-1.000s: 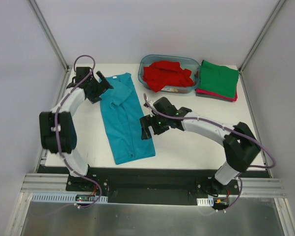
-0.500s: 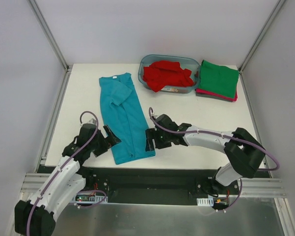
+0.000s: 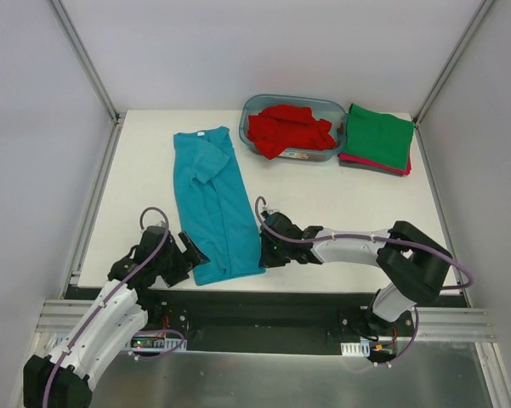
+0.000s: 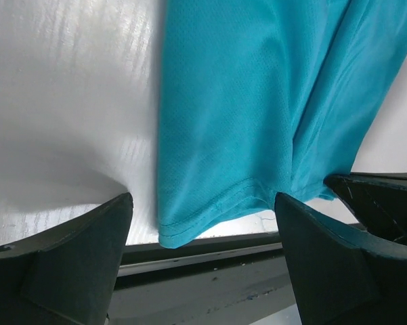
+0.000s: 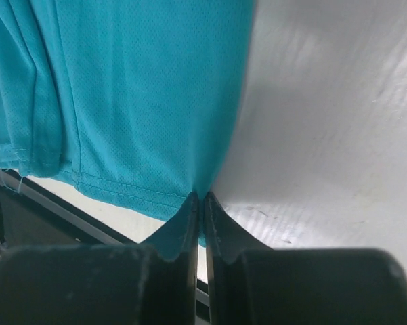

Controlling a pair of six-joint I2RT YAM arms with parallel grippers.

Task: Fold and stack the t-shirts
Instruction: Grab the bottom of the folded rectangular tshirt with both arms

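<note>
Right wrist view: right hand (image 5: 199,203) pinches hem corner of teal t-shirt (image 5: 135,88).

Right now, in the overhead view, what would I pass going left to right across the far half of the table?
teal-blue t-shirt → blue-tinted plastic tub with a crumpled red t-shirt in it → folded green t-shirt lying on a magenta t-shirt
</note>
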